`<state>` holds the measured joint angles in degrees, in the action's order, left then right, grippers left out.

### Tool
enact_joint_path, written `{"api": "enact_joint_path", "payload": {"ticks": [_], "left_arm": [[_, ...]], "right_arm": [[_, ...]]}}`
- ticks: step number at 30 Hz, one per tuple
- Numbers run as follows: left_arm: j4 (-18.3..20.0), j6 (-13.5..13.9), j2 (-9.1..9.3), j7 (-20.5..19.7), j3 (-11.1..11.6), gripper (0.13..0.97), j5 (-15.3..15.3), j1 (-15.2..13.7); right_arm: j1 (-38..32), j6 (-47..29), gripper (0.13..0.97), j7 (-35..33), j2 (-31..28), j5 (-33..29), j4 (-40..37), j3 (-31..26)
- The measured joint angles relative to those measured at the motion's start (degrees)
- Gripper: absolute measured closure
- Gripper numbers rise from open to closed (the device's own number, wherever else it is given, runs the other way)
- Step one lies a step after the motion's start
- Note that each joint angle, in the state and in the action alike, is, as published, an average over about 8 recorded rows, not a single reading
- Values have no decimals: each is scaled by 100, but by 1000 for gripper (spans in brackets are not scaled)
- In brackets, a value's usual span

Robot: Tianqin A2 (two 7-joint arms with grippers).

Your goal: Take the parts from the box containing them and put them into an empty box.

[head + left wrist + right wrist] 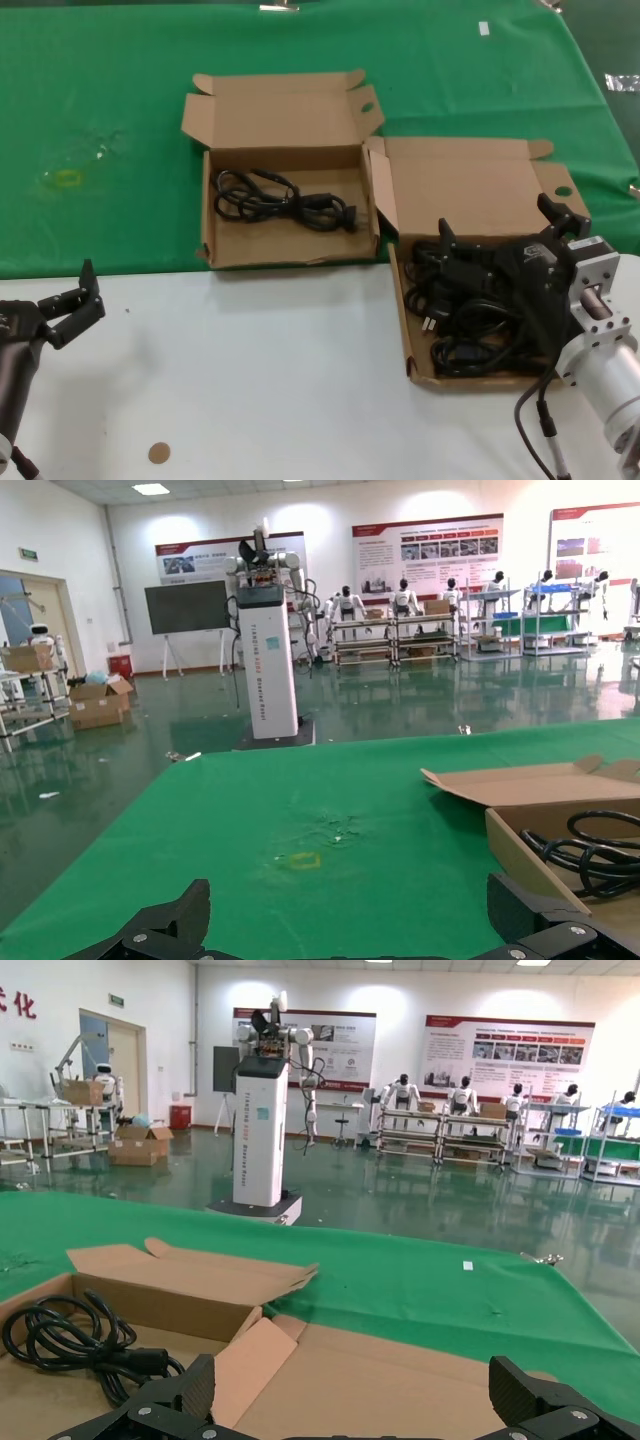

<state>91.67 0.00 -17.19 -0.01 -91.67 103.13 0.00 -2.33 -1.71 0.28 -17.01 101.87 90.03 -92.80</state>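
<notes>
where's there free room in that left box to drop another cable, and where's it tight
In the left box, one cable lies across the far half of the floor; the near strip along the front wall is bare. The right box is crowded: a cable pile fills it, and the right end effector hangs open above it. The left end effector waits over the white table.

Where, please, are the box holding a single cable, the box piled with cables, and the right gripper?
Box with one cable (pixel 283 252): head view, on its front wall.
Box piled with cables (pixel 405 320): head view, on its left side wall.
Right gripper (pixel 500 232): head view, midway between its fingertips, over the cable pile.
</notes>
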Motion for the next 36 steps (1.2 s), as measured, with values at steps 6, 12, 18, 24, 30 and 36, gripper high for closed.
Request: {"api": "enact_joint_path", "payload": {"ticks": [6,12,18,24,30,36], "left_arm": [[0,0,0,0,0,132,1,0],[0,0,0,0,0,132,1,0],[0,0,0,1,0,132,1,0],[0,0,0,2,0,132,0,0],[0,0,0,2,0,132,0,0],[0,0,0,1,0,132,0,0]], "right_arm": [[0,0,129,0,0,0,0,0],[0,0,129,0,0,0,0,0],[0,0,129,0,0,0,0,0],[0,0,129,0,0,0,0,0],[0,0,129,0,0,0,0,0],[0,0,129,0,0,0,0,0]]}}
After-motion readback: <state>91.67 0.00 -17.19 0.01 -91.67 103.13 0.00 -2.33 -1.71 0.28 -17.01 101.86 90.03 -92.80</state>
